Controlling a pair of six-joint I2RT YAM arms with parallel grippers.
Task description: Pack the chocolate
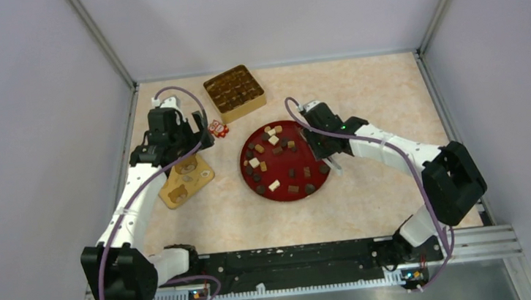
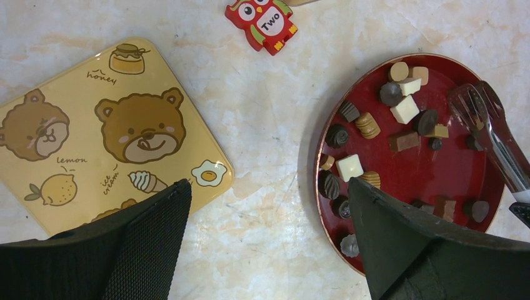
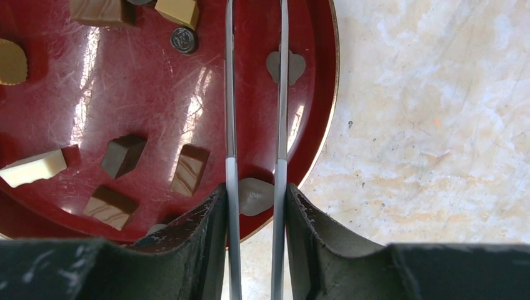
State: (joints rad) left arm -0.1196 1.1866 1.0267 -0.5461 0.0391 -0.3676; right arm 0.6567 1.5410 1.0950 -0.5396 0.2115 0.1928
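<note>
The chocolate (image 2: pixel 405 109) lay scattered over the red plate (image 2: pixel 425 178), dark lumps and pale cubes mixed. The right gripper (image 3: pixel 255 199) was partly closed on a pair of metal tongs (image 3: pixel 229 94), its fingers pressing the two arms from outside. The arms stood slightly apart above the plate's right side; whether their tips held a piece I could not tell. The left gripper (image 2: pixel 267 187) hung wide open and empty over the table (image 2: pixel 269 125), between the bear lid (image 2: pixel 112 131) and the plate
</note>
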